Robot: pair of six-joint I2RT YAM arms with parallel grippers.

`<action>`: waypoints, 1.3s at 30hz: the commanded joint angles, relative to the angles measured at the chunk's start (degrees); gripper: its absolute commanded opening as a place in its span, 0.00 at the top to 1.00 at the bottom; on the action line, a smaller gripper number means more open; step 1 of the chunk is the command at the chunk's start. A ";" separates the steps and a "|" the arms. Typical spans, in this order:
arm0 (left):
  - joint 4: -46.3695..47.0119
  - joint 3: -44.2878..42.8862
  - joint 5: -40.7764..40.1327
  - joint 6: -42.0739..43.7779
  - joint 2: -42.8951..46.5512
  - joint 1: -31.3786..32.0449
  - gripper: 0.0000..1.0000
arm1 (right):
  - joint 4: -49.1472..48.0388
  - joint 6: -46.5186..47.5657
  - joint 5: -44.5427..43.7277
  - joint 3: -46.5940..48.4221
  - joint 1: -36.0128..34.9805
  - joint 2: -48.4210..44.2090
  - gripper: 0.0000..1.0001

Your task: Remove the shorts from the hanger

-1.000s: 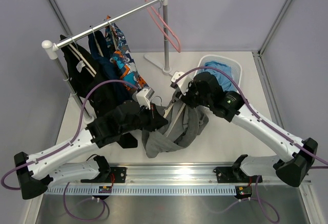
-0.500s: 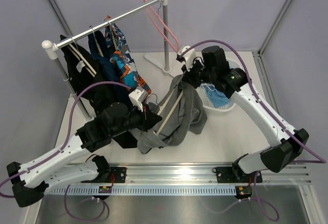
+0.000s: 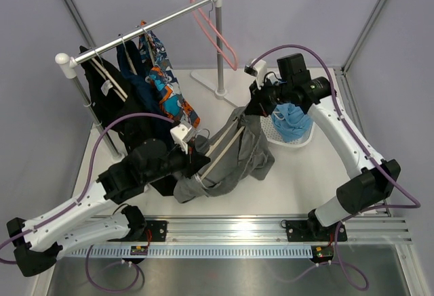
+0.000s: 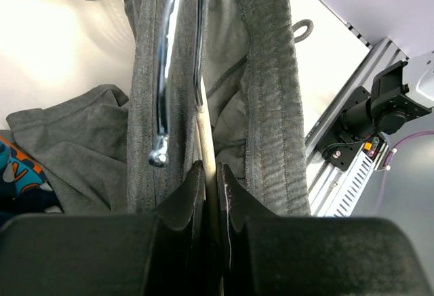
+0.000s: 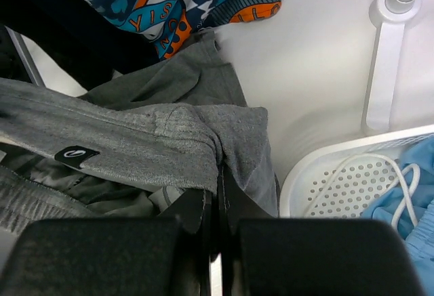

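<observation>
At the upper left of the top view, a rack (image 3: 135, 32) carries dark clothes (image 3: 108, 99) and patterned clothes (image 3: 166, 86). Just below them, left of centre, the left gripper (image 3: 194, 155) is clamped on the pale bar of a hanger (image 3: 220, 148), and its metal hook (image 4: 166, 59) shows in the wrist view. The grey shorts (image 3: 244, 157) hang over that bar at mid-frame. The bar's far end seems to sit inside the waistband, though cloth hides it. Pink hangers (image 3: 217, 28) hang at the upper centre. Right of centre, the right gripper (image 3: 253, 106) is pinched together on the waistband's upper end. At the right, the blue shorts (image 3: 291, 120), with a white drawstring (image 5: 400, 181), lie in a white basket (image 5: 325, 157).
</observation>
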State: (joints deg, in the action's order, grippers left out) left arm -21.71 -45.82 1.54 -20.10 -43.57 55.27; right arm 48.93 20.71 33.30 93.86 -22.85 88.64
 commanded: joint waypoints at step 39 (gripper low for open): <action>-21.62 -6.30 9.08 -6.36 2.78 0.37 1.00 | -11.68 12.60 -18.31 9.05 20.21 3.11 1.00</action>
State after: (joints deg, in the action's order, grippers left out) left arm -21.56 -53.56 0.10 -27.83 -48.31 54.57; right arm 49.25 29.71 35.48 96.51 -16.78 88.77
